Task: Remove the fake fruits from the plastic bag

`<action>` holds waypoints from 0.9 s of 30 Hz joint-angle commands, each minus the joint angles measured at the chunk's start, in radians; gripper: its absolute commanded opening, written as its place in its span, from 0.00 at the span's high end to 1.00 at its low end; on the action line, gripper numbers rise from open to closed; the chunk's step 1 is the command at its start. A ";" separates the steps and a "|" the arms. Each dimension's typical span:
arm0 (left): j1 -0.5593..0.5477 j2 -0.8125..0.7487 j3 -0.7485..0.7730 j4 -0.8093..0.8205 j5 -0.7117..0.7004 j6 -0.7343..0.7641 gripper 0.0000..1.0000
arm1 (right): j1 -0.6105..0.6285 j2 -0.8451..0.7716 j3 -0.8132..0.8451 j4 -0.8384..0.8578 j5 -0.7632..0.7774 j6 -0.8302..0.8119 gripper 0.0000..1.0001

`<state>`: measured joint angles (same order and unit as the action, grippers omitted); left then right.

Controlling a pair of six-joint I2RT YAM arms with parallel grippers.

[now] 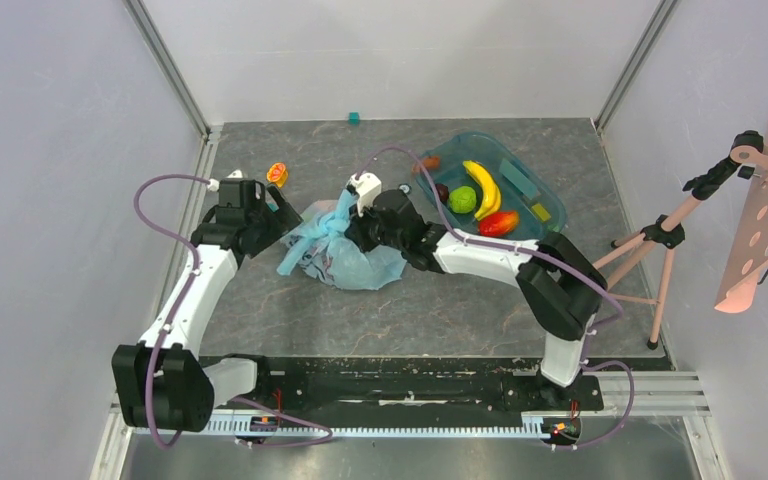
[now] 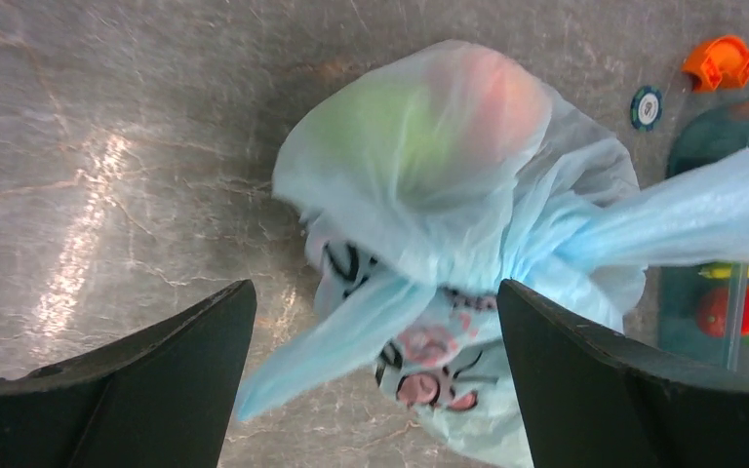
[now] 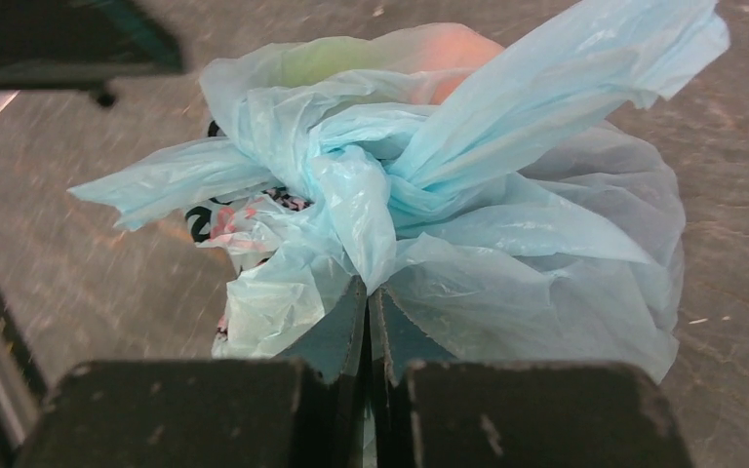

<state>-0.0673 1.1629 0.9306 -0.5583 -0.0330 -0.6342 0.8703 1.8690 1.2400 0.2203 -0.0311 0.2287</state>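
left gripper (image 2: 375, 292): my jaws stand wide apart, gripping nothing, with the plastic bag (image 1: 345, 255) just ahead of the gap. bag lies mid-table between my two arms, tied shut. in the left wrist view one tie handle (image 2: 341, 341) trails toward the jaws and the other stretches right. green fruit (image 2: 380, 127) and pinkish-orange fruit (image 2: 492, 93) show through the film at the far end. right gripper (image 3: 369, 292): jaws together, pinching a fold below the knot (image 3: 390, 171). teal tray (image 1: 550, 205) further right.
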 commanded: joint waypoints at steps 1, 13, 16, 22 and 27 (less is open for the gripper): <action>-0.017 0.018 -0.008 0.067 0.115 -0.069 0.00 | 0.037 -0.098 -0.079 0.036 -0.086 -0.090 1.00; -0.175 -0.023 -0.103 0.074 0.036 -0.159 0.01 | 0.047 -0.143 -0.170 0.081 -0.049 -0.091 1.00; -0.175 -0.058 -0.126 0.057 -0.013 -0.182 0.01 | 0.050 -0.150 -0.183 0.087 -0.038 -0.092 1.00; -0.175 -0.115 -0.107 0.001 -0.084 -0.218 0.00 | 0.061 -0.162 -0.205 0.090 0.002 -0.110 1.00; -0.175 -0.160 -0.079 -0.062 -0.107 -0.260 0.00 | 0.069 -0.175 -0.220 0.089 0.036 -0.128 1.00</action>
<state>-0.2401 1.0481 0.8040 -0.5659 -0.0925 -0.8188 0.9276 1.7363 1.0420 0.3008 -0.0376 0.1322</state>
